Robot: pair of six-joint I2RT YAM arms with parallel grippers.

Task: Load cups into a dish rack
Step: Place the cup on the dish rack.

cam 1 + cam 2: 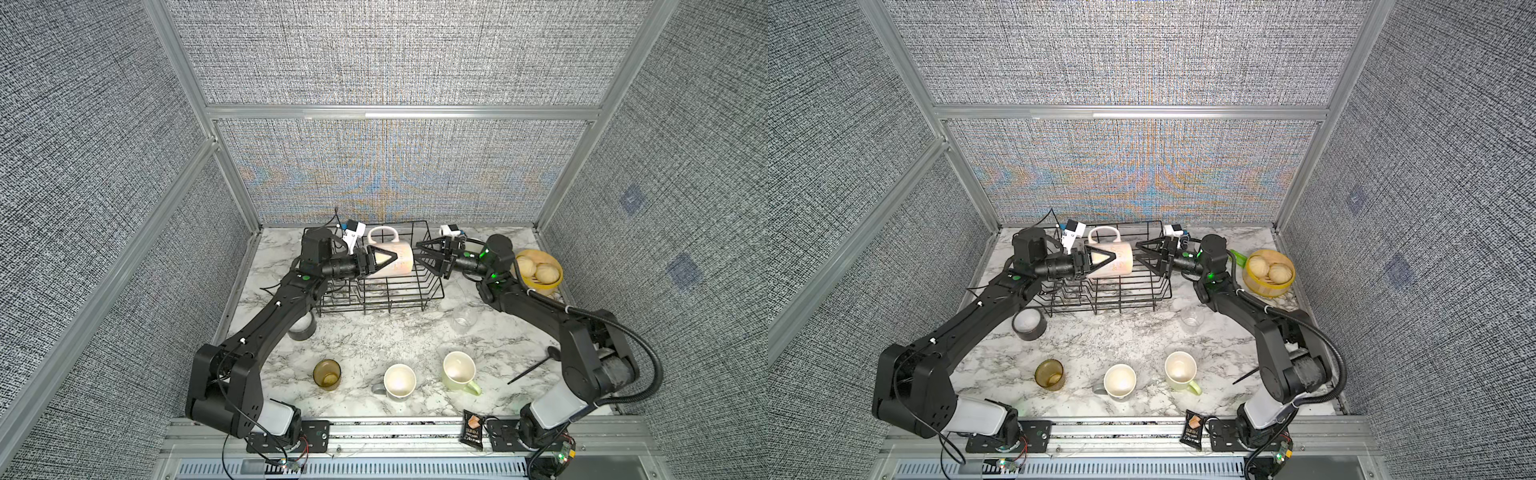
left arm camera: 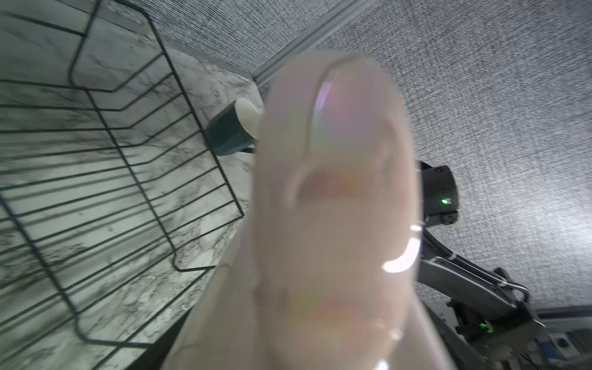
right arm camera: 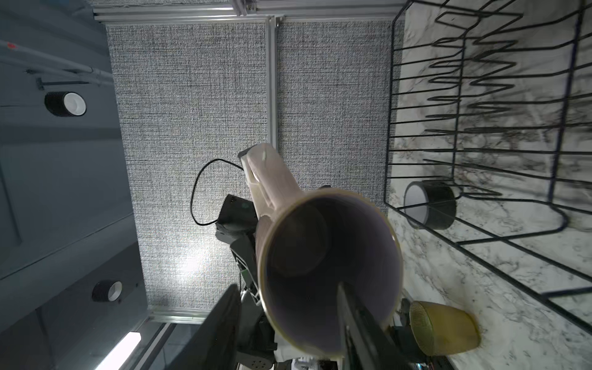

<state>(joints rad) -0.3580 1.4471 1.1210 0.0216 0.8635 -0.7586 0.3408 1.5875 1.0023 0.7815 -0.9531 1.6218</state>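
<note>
**Cups, near to far**

Front row: amber glass tumbler (image 1: pixel 327 374), grey mug (image 1: pixel 399 381), pale green mug (image 1: pixel 458 371). Behind: small clear glass (image 1: pixel 464 320), dark teal mug (image 1: pixel 1029 324). Farthest: dish rack (image 1: pixel 374 299); over it tall pale pink mug (image 1: pixel 401 270), horizontal, clamped in left gripper (image 1: pixel 388 258); right gripper (image 1: pixel 419 255) parted at its mouth.

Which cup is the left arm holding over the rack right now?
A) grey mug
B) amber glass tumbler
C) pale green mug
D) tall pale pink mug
D: the left gripper has its jaws closed on the tall pale pink mug, held sideways above the dish rack. The grey mug, pale green mug and amber glass tumbler stand on the table.
</note>
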